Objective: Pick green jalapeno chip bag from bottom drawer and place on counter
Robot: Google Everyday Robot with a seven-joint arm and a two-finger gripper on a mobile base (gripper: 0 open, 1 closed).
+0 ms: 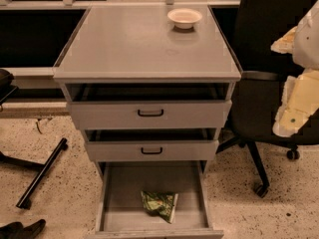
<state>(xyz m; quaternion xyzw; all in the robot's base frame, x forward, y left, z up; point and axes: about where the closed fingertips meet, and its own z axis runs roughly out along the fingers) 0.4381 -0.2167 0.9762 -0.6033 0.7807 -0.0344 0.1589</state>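
The crinkled green foil chip bag (159,205) lies in the grey metal bottom drawer (115,203), below the front edge of the pale-grey desk (144,49). The cream pincer (298,101) hangs off its right edge; it is wide open.

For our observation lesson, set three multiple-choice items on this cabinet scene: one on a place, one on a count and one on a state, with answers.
1. Where does the green jalapeno chip bag lie?
A. on the floor
B. in the bottom drawer
C. in the top drawer

2. How many drawer fronts bear black handles?
A. one
B. two
C. four

3. How does the bottom drawer stand?
A. pulled out
B. pushed shut
C. taken off the cabinet

Answers:
1 B: the bag rests on the drawer's grey floor, near its front.
2 B: one handle shows on each of the two upper fronts.
3 A: its tray juts out past the fronts above.

The gripper is at the right edge, beside the counter, apart from the bag.
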